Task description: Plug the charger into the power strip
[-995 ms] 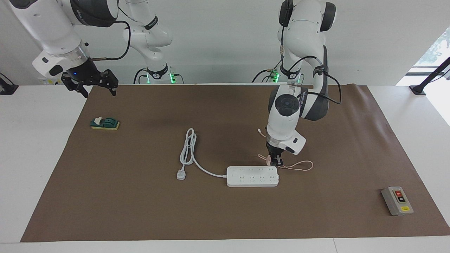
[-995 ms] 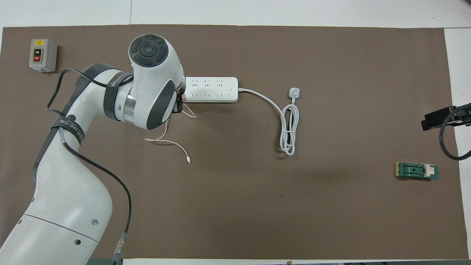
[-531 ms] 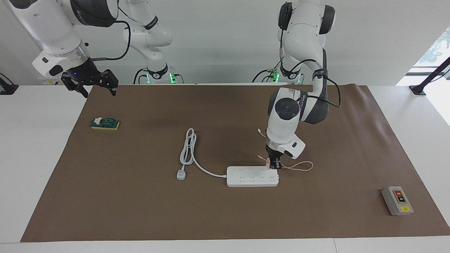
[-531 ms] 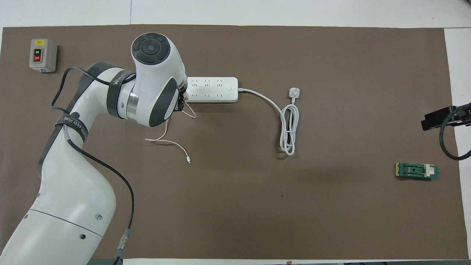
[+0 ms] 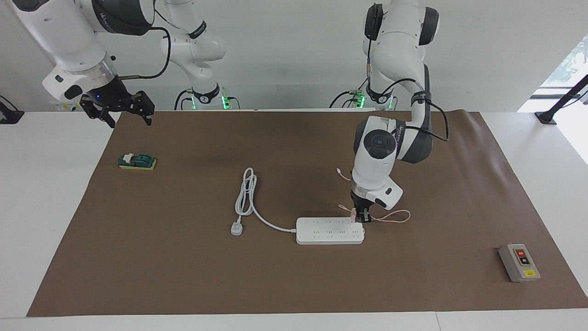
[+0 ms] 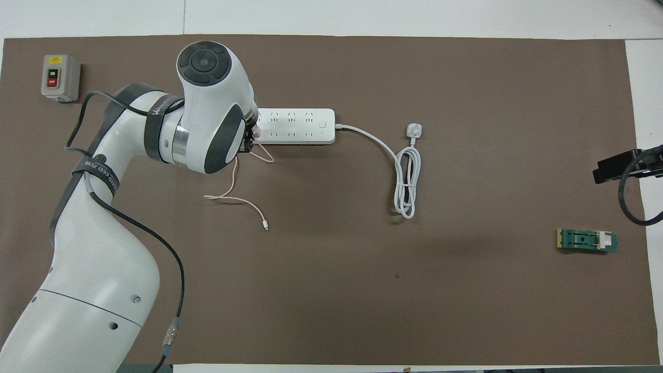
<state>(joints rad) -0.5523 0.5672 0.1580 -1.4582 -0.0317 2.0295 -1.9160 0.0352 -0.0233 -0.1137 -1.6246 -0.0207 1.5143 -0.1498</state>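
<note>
The power strip (image 5: 330, 231) (image 6: 295, 126) lies flat on the brown mat, its thick white cord running toward the right arm's end. My left gripper (image 5: 361, 216) (image 6: 253, 139) points down at the strip's end on the left arm's side, shut on the small pale-pink charger (image 5: 353, 212). The charger sits just above the strip's edge nearer to the robots; whether it touches a socket I cannot tell. Its thin pink cable (image 5: 390, 216) (image 6: 233, 197) trails over the mat. In the overhead view the wrist hides part of the charger. My right gripper (image 5: 121, 112) (image 6: 621, 166) waits open, raised over the mat's edge.
A grey switch box (image 5: 519, 262) (image 6: 60, 77) stands at the left arm's end, farther from the robots. A green block (image 5: 137, 161) (image 6: 587, 241) lies at the right arm's end. The strip's white plug (image 5: 236, 228) (image 6: 414, 130) and coiled cord (image 5: 245, 193) rest beside the strip.
My left gripper has moved a little with the charger, closer to the strip's end, and the wrist has tilted slightly. The right arm has not moved.
</note>
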